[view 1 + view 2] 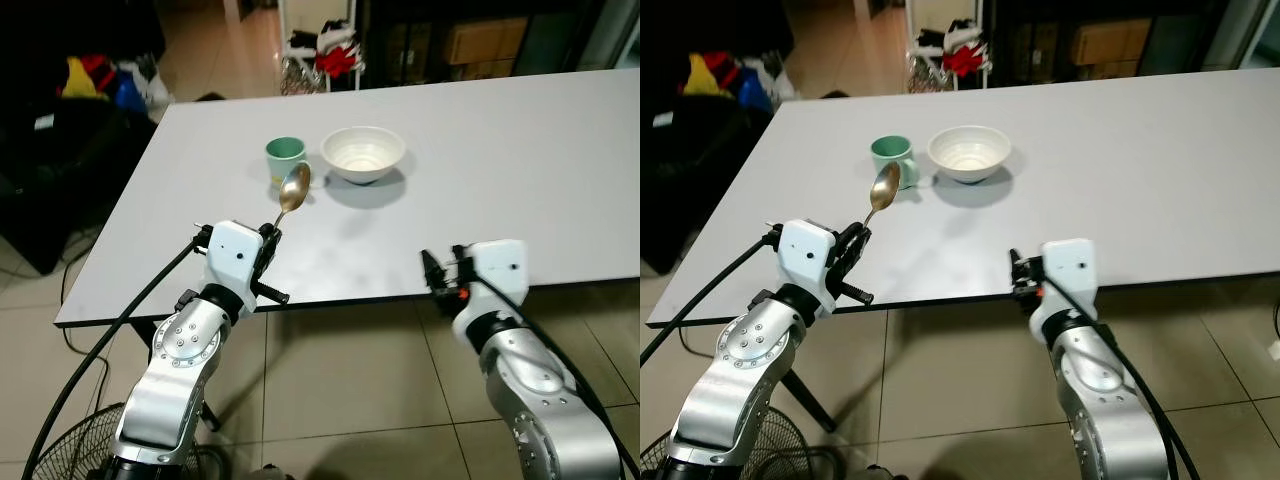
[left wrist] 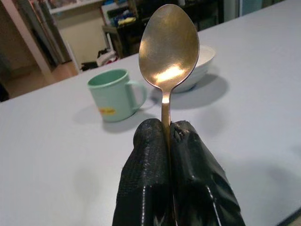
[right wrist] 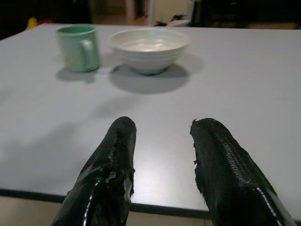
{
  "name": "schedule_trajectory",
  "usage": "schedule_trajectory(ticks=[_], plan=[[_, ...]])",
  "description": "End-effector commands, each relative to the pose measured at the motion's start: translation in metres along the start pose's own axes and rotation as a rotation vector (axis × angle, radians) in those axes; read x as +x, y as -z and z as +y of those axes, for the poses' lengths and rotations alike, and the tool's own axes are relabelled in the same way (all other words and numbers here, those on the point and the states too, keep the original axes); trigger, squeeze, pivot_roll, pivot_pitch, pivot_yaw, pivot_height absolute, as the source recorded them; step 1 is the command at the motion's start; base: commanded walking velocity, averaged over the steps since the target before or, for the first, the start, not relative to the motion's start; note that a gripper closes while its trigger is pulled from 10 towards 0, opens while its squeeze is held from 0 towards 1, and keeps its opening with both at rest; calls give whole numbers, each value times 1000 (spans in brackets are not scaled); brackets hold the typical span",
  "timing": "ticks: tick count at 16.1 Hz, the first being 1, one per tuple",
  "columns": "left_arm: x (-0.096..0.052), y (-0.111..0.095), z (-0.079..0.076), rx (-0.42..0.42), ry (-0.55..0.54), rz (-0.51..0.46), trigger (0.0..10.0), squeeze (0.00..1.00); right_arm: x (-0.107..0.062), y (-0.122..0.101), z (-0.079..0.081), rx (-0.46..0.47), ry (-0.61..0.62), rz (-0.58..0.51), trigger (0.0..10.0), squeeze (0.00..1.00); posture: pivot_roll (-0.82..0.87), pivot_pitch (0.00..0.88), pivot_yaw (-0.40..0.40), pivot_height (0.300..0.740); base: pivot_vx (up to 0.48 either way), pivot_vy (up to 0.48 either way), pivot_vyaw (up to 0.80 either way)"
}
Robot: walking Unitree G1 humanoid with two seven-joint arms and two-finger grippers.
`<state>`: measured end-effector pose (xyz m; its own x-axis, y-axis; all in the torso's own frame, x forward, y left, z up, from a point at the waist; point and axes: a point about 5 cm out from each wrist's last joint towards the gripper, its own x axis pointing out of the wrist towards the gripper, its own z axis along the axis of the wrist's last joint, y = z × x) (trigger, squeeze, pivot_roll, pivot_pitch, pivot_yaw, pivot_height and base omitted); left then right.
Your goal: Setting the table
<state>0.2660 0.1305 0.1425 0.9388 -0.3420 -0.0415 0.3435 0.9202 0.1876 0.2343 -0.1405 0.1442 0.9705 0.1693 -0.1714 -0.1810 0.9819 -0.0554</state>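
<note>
A brass-coloured spoon (image 1: pixel 293 191) stands upright over the near left part of the grey table (image 1: pixel 520 180), its handle pinched in my left gripper (image 1: pixel 270 236), which is shut on it. The spoon's bowl (image 2: pixel 168 46) points towards a green mug (image 1: pixel 285 160) and a white bowl (image 1: pixel 362 153) further back on the table. My right gripper (image 3: pixel 162 136) hangs open just above the table's near edge, nothing between its fingers (image 3: pixel 117 150). The mug (image 3: pixel 79 47) and bowl (image 3: pixel 148 48) lie ahead of it.
A fan's wire guard (image 1: pixel 75 450) sits on the tiled floor at my lower left. Dark furniture and coloured bags (image 1: pixel 95 80) stand left of the table. A rack with clutter (image 1: pixel 325 50) is behind the table's far edge.
</note>
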Motion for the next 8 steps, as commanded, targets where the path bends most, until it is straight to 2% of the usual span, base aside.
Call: schedule_trajectory(ticks=[1, 4, 8], plan=[[1, -1, 1, 15, -8, 8, 10000, 0, 0, 2, 2, -8, -10, 17, 10000, 0, 64, 0, 83, 740, 322, 0, 494], [0, 2, -1, -2, -1, 19, 10000, 0, 0, 4, -1, -6, 10, 27, 10000, 0, 62, 0, 84, 740, 346, 0, 675], [0, 9, -1, -13, -15, 51, 10000, 0, -1, 5, -2, 4, 14, 36, 10000, 0, 59, 0, 79, 740, 347, 0, 0]])
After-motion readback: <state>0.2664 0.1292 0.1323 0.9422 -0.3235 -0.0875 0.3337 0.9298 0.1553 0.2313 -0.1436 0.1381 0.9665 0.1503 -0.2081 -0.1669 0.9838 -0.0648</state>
